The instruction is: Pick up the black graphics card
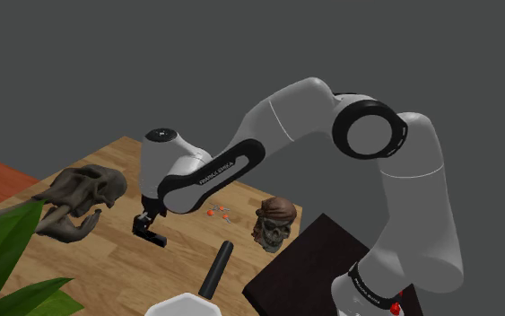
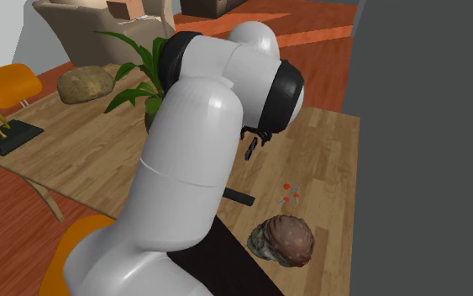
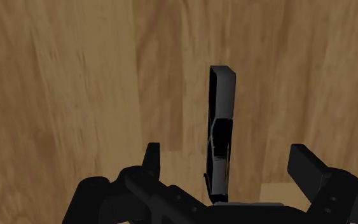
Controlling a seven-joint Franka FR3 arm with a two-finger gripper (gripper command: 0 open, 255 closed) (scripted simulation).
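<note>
In the shoulder view, right of a brown animal figure [image 1: 80, 199], the gripper [image 1: 142, 224] hangs low over the wooden table [image 1: 116, 260], with the graphics card [image 1: 154, 237] just beneath it. In the wrist view its fingers [image 3: 151, 159] stand apart, and the card, a narrow black strip, sits between them untouched. The reach looks complete. The next move calls for closing squarely on the card, then lifting.

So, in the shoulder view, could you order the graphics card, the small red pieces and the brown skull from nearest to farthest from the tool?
1. black graphics card, just below the tool.
2. small red pieces, to the view's right.
3. brown skull, farther right still.
</note>
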